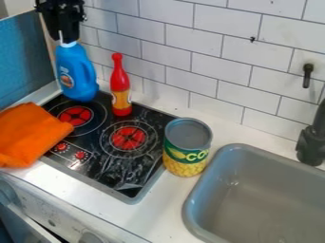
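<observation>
One blue bottle [77,76] plus one red bottle [120,85] making two bottles, one food can [185,154], one orange cloth [32,133], one stovetop [105,161], two red burners [129,138], two small dials [81,155], one sink [270,190], one faucet [311,144], one wall hook [307,75]

Black arm [60,6]: partly seen at the upper left, cut off by the top edge.
Black gripper [66,37]: pointed downward, held below the arm.

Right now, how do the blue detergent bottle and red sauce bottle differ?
The blue detergent bottle is broad with a side handle; the red sauce bottle is slim, long-necked. Blue one is at the gripper; red one stands clear of it. Both narrow toward the top.
</observation>
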Robot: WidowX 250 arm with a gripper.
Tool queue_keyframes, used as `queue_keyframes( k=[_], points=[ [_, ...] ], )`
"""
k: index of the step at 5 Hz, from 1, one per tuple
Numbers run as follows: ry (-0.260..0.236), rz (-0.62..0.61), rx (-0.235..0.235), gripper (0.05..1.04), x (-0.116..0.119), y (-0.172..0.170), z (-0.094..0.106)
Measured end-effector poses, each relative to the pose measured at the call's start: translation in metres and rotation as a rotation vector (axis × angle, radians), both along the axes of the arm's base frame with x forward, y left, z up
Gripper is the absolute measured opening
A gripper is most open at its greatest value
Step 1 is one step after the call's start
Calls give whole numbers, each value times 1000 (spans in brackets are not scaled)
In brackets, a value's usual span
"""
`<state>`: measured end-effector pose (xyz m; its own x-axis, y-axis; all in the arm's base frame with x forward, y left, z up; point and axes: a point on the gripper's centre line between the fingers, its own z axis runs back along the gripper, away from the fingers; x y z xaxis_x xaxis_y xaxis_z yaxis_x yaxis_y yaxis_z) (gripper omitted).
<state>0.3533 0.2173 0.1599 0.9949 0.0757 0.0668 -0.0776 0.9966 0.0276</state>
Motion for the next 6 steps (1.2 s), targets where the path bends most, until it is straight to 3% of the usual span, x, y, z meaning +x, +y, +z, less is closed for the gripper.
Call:
queue_keyframes(
  k=[3,4,5,6],
  points=[
    [24,74,18,412,-11,14,-14],
    [34,77,11,460,-14,12,-15],
    [64,85,-16,782,-18,9,-22],
    [64,96,-31,1006,-18,7,-21]
  ],
)
